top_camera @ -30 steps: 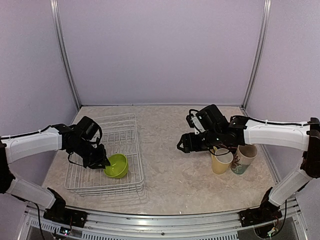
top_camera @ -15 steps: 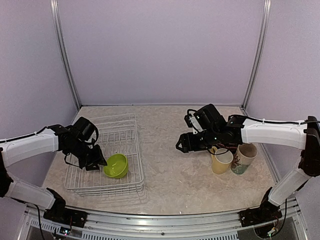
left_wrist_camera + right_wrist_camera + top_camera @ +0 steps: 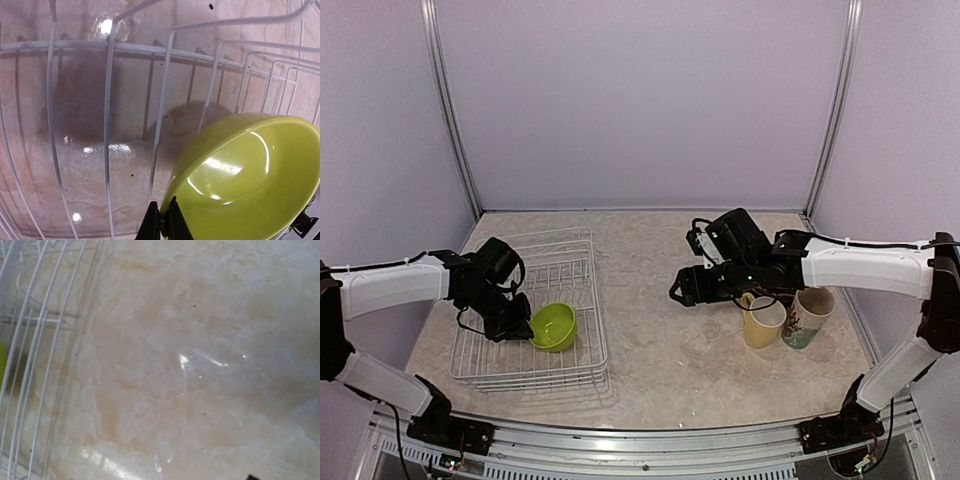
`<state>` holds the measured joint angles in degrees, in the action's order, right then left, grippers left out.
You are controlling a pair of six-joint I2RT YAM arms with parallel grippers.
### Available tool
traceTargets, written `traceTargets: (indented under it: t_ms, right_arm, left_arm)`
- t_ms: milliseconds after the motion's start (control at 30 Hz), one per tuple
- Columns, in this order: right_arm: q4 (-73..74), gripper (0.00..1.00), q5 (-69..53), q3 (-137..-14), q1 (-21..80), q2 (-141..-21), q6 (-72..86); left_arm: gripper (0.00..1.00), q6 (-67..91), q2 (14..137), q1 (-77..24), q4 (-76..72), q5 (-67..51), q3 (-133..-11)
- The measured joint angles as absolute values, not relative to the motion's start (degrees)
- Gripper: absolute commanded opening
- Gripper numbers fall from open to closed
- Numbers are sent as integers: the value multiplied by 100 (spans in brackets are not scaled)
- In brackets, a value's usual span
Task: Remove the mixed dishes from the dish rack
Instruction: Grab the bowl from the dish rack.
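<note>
My left gripper (image 3: 525, 328) is shut on the near rim of the lime-green bowl (image 3: 554, 327), which is tilted inside the white wire dish rack (image 3: 582, 243) at its front right. In the left wrist view the fingertips (image 3: 163, 222) pinch the bowl's rim (image 3: 250, 175) above the rack wires (image 3: 109, 100). My right gripper (image 3: 682, 289) hovers over bare table between the rack and the mugs and looks open and empty. The pale yellow mug (image 3: 763, 322) and the white floral mug (image 3: 807, 317) stand on the table at the right. No plates are in view.
The rack holds nothing but the bowl. Its right edge shows in the right wrist view (image 3: 30, 365) over the marbled table (image 3: 190, 365). Metal frame posts (image 3: 455, 120) and purple walls close in the back and sides.
The left gripper has shifted slightly lower, and the bowl sits about where it was. The right gripper has drifted a little left, away from the mugs.
</note>
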<state>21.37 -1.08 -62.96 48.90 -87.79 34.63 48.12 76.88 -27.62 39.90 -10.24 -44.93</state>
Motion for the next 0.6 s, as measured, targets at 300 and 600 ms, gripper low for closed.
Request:
traceTargets:
  t_ms: [300,600]
  right_arm:
    - [2130,71,-104,-6663,5041,-8923,3459]
    - [2123,70,-104,-7207,5190,-9327,3413]
  left_arm:
    - [0,4766,7544,-2783,4209,-978,-4654]
    - [0,4619,7116,-2976,5188,-480,-5520]
